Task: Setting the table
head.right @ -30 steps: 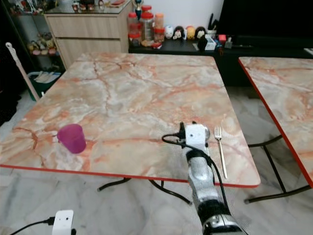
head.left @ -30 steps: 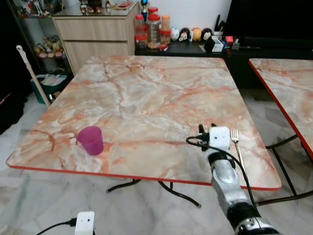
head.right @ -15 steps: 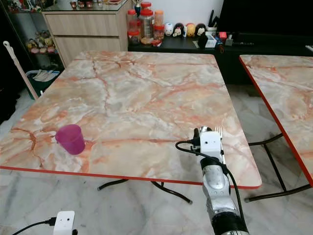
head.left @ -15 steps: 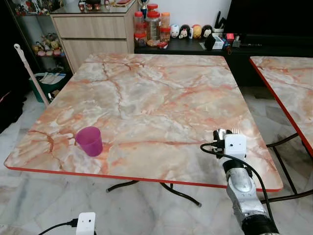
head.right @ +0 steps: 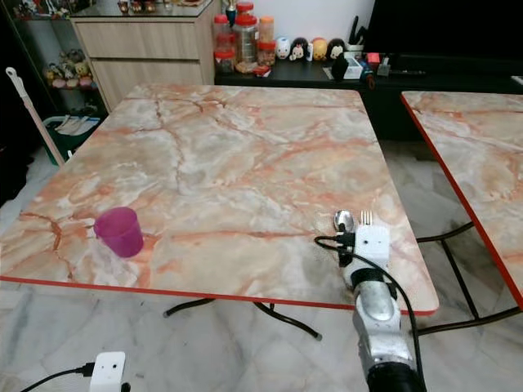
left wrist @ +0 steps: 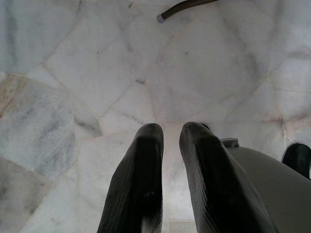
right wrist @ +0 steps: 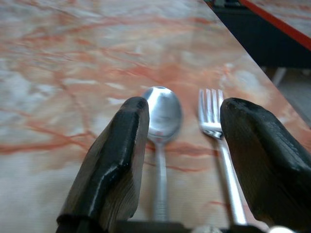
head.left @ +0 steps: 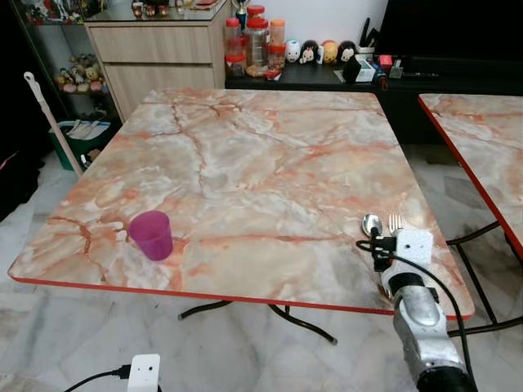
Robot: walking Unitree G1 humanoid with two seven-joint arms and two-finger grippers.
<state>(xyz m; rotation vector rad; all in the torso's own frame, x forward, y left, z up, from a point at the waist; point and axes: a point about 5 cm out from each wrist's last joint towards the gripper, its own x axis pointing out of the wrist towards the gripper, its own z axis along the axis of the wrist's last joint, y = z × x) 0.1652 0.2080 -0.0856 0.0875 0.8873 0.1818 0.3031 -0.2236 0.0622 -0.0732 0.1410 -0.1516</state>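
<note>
A silver spoon [right wrist: 163,112] and a fork [right wrist: 214,119] lie side by side on the marble table [head.left: 245,163], near its right front corner. In the right wrist view, my right gripper [right wrist: 184,104] is open just above their handles. One finger [right wrist: 116,165] is beside the spoon and the other beside the fork, with nothing held. From the head, the spoon's bowl [head.left: 372,224] and the fork's tines [head.left: 395,222] show just past the right wrist [head.left: 406,247]. A purple cup [head.left: 152,234] stands upright near the left front edge. My left gripper [left wrist: 171,128] hangs over the floor.
A second marble table [head.left: 482,131] stands to the right across a narrow gap. Behind the table are a wooden cabinet [head.left: 159,53], jars [head.left: 257,41] and a dark shelf of small figures. A mop handle [head.left: 51,118] leans at the left. The table's red edge [head.left: 204,296] is close.
My right arm has drawn back toward the table's front right edge. The spoon, hidden under the gripper a second ago, now lies free beside the fork.
</note>
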